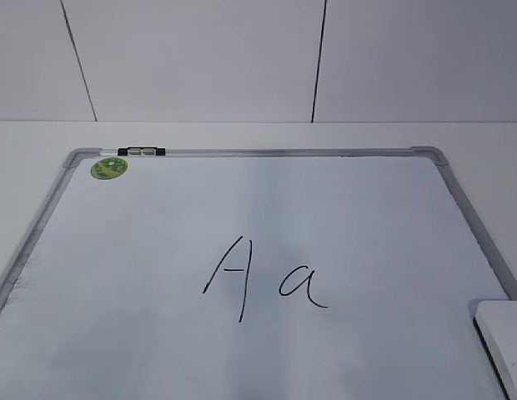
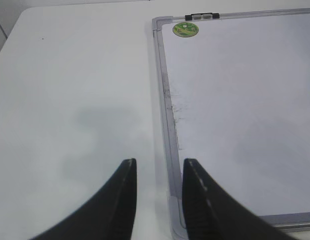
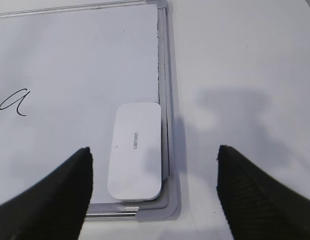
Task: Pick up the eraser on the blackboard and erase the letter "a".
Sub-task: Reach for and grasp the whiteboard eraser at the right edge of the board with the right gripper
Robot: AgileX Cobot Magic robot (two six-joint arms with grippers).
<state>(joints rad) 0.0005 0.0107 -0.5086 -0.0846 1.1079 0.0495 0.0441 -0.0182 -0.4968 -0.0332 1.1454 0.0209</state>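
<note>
bare lab-like test setup: plain white desk [image 2: 70,100], white panelled wall [image 1: 200,58] with thin dark seams behind it. only dry-erase blackboard [image 1: 75,250] with silver-grey frame lies flat on desk, green round sticker [image 1: 109,168] at its far corner. no household or office clutter.

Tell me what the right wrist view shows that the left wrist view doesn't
Only the right wrist view shows the eraser, lying flat in the board's near right corner, the letter "a", and the right gripper wide open, with the eraser below it. Only the left wrist view shows the green sticker, the black clip on the far frame edge, dark smudges along the left frame, and the left gripper, narrowly parted over that frame. Both show the blackboard and the white table.
</note>
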